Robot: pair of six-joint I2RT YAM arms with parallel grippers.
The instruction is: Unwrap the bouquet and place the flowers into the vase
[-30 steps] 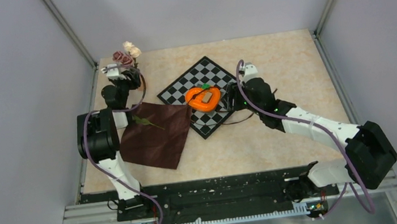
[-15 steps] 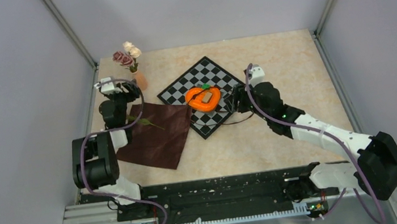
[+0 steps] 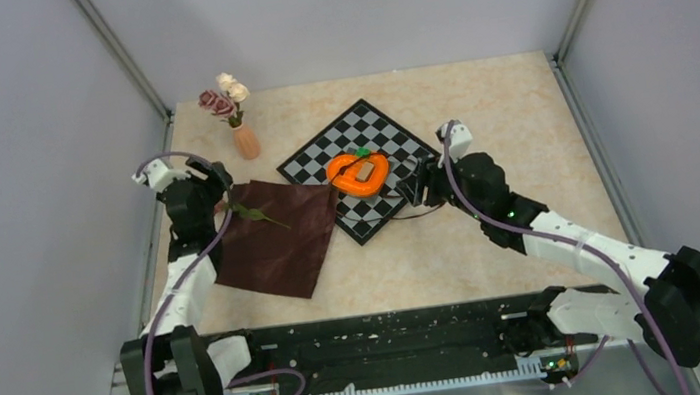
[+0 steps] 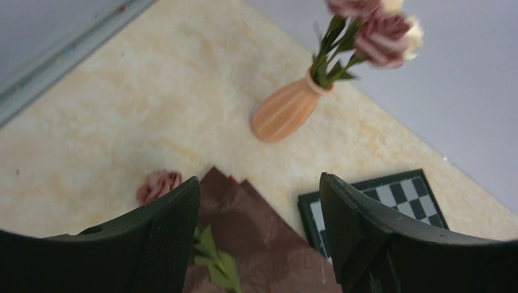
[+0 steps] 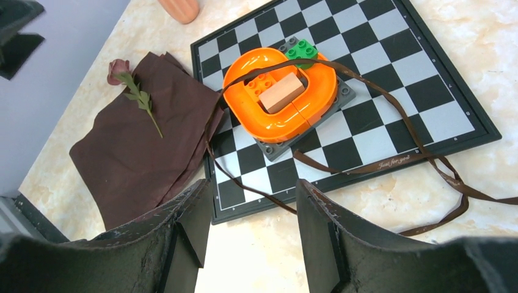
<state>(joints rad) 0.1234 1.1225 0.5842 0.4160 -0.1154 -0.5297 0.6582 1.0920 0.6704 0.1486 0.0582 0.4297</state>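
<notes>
Two robot arms work a marbled beige counter (image 3: 474,92) walled in plain grey and framed by metal posts. One terracotta vase (image 3: 245,142) stands at ten o'clock on the counter, holding the flowers (image 3: 224,96), cream and mauve heads too bunched to count. One loose rose (image 3: 252,212) lies on one maroon cloth (image 3: 277,247), spread flat at eight o'clock, its head off the cloth's far corner on the counter. One chessboard (image 3: 372,124) sits near the centre, bearing one orange heart-shaped piece (image 3: 358,173). One thin brown ribbon (image 5: 391,162) trails across the board and onto the counter. At nine o'clock the left gripper (image 4: 259,183) hovers above the cloth's far corner with its jaws spread wide, holding nothing. At three o'clock of the heart piece the right gripper (image 5: 253,186) has its jaws apart, also grasping nothing.
</notes>
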